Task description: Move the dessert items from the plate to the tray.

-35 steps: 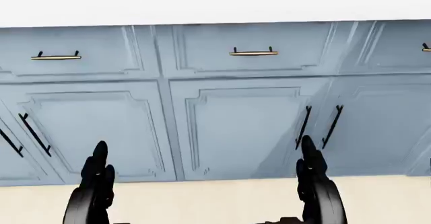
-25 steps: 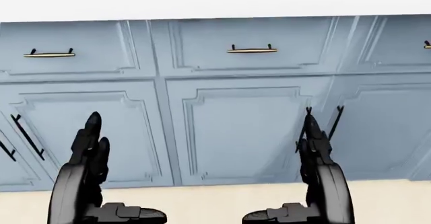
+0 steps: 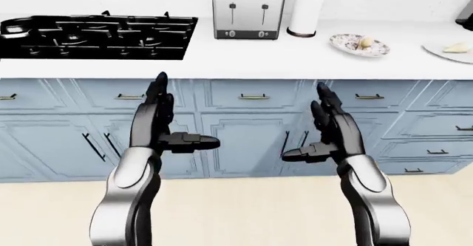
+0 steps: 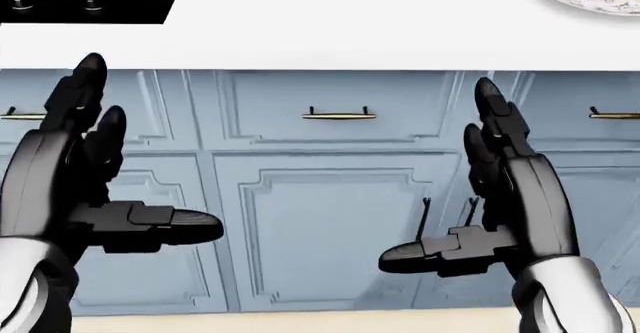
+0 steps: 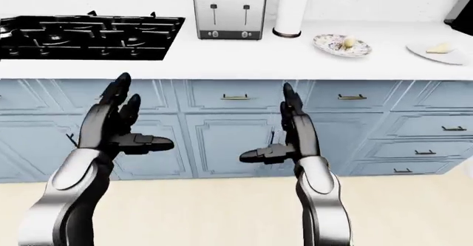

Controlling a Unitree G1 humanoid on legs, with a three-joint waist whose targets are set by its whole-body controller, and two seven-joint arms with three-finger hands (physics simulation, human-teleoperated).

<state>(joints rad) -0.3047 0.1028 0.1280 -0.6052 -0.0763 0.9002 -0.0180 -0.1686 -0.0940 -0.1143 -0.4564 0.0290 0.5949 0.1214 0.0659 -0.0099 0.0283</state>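
Kitchen worktop holds patterned plate with small pale dessert, likely light, soft, crushable; take gently by sides. Left hand, right hand both spread wide, empty.

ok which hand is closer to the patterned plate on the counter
Right. The right hand is raised open below the patterned plate, slightly to its left in the left-eye view; the left hand hangs open much farther left, below the stove.
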